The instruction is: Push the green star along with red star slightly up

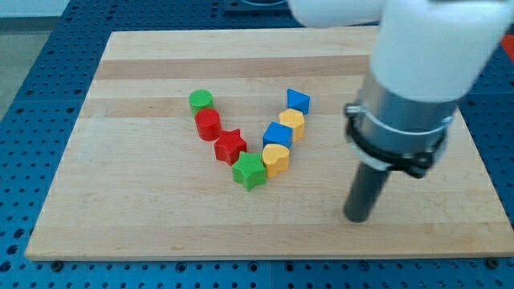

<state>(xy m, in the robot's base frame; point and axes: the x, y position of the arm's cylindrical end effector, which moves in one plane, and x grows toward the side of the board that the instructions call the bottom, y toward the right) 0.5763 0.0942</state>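
Eight blocks are forming a V on the wooden bench. The green star is sitting at the bottom of the V, touching the red star at its 11 o'clock. The left limb is running on through a red cylinder to a green cylinder at the top. At the green star's 2 o'clock a yellow heart-like block is touching it — above that are lying a blue block, a yellow block and a blue triangle. There is no gripper here: the rod's tip is resting on the bench well apart from the blocks, at the green star's 4 o'clock, touching none of them.
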